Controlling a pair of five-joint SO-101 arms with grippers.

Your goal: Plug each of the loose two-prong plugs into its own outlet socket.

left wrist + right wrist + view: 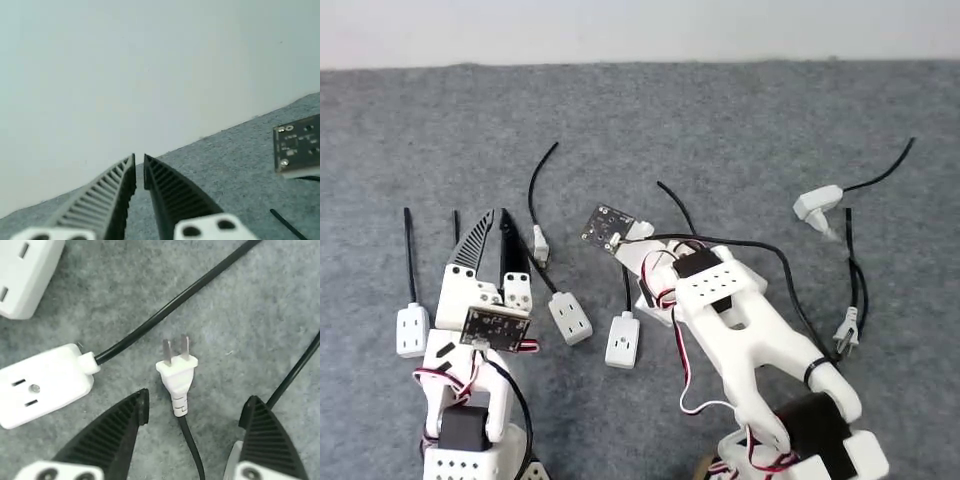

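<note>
My right claw (197, 397) stood wide open and held nothing. Its two fingers straddled a two-prong plug (176, 376) that lay flat on the grey surface (720, 120). The plug touched neither finger. Its prongs pointed away from the claw, toward a black cord (175, 300) that ran across just beyond them. That cord led into an outlet socket (42, 385) lying face up just beside the plug. A second socket (25, 270) sat farther off on the same side.

My left claw (496, 215) hovered over the left part of the surface and pointed at the far edge. It was all but closed, with a thin slit between the fingers (175, 195) and nothing in it. A spare plug (541, 243) lay just beside it on the surface, its cord curling toward the far edge.

Near the right edge lay an angled plug (817, 205) and, closer to the near edge, a smaller plug (847, 330), well apart from both claws.
</note>
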